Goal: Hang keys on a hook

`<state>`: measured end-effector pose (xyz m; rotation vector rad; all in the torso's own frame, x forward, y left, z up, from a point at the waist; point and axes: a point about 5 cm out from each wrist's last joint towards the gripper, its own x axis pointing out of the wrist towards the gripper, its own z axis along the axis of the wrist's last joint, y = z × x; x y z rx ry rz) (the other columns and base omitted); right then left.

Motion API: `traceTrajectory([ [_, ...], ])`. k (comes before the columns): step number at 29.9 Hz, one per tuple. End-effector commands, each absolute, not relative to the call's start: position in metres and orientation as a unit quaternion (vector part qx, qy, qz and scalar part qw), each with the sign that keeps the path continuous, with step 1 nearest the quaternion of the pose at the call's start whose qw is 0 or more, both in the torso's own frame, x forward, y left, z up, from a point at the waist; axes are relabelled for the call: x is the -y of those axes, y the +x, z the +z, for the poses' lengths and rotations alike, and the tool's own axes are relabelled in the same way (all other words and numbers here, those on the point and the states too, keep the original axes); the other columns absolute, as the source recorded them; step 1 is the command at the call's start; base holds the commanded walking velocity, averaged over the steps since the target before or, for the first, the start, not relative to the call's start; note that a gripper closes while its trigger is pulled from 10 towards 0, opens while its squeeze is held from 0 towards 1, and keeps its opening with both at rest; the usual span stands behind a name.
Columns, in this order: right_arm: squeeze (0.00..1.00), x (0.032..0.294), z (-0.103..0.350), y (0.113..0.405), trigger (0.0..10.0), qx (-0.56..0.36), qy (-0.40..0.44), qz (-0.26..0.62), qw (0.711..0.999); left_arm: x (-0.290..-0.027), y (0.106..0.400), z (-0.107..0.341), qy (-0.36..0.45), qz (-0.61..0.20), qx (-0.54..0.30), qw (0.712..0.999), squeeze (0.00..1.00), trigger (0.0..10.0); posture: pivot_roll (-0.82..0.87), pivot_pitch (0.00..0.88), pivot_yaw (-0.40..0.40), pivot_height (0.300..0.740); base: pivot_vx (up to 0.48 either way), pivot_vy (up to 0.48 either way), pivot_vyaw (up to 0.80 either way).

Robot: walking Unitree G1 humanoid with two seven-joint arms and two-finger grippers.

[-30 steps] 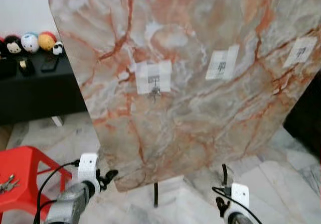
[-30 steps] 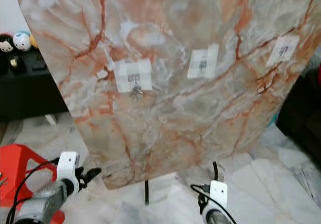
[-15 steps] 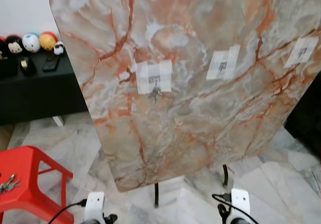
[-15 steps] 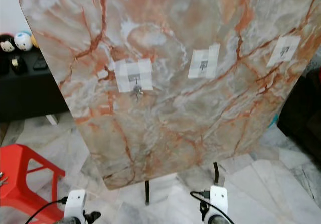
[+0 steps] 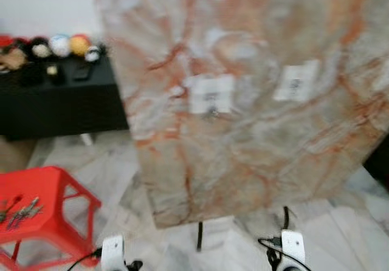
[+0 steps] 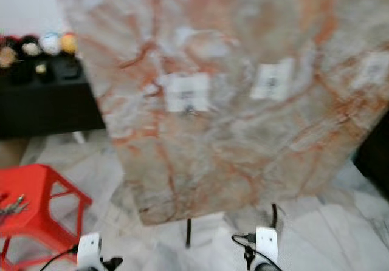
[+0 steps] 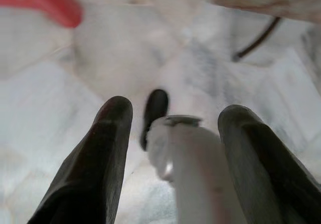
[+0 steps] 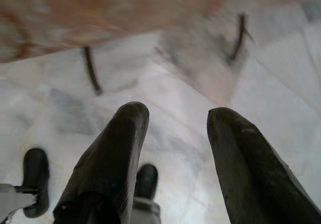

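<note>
So here's the situation: the keys (image 5: 21, 209) I'm meant to hang are lying loose on top of the red stool (image 5: 58, 219) off to my left, low down. The marble board (image 5: 255, 101) stands propped up in front of me on thin dark legs, with white tape patches holding small hooks. The left hook (image 5: 212, 109) seems to have something small dangling from it (too blurry to say what), while the middle hook (image 5: 295, 85) looks free.

Both arms hang low by the marble floor (image 8: 175, 113). My left gripper (image 7: 173, 128) has its fingers (image 7: 108, 153) spread apart with nothing between them, just floor and one of my own feet below. Same for the right gripper (image 8: 175, 133), fingers (image 8: 241, 153) apart and empty.

I reckon the job right now is getting to the stool. To do it well, I'd square up to the stool first so the keys sit in easy reach of the left arm, then come down from above and pinch the ring or the bunch's thickest part, not a single flat key, since those slide on smooth plastic. Everything's smeary at the moment, so I'd want to settle before reaching.
</note>
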<state>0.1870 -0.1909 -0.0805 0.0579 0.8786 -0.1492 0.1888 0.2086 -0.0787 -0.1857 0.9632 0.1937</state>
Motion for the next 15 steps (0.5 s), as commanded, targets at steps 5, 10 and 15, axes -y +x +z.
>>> traceTrajectory([
  [5, 0.0, 0.1928, -0.0793, 0.1882, 10.0, -0.418, 0.032, -0.073, 0.905, -0.2093, 0.1788, -0.0838, -0.093, 0.104, -0.479, 0.867, 0.0, 10.0, 0.06, 0.0, -0.057, 0.74, 0.0, 0.26, 0.08],
  [10, 0.0, 0.1926, -0.0777, 0.1911, 10.0, -0.412, 0.031, -0.073, 0.908, -0.2093, 0.1776, -0.0845, -0.096, 0.108, -0.479, 0.866, 0.0, 10.0, 0.06, 0.0, -0.062, 0.74, 0.0, 0.261, 0.0],
  [15, 0.0, 0.1913, -0.0759, 0.1948, 10.0, -0.407, 0.031, -0.071, 0.91, -0.2146, 0.1768, -0.0839, -0.097, 0.118, -0.478, 0.865, 0.0, 10.0, 0.07, 0.0, -0.066, 0.74, 0.0, 0.26, 0.0],
])
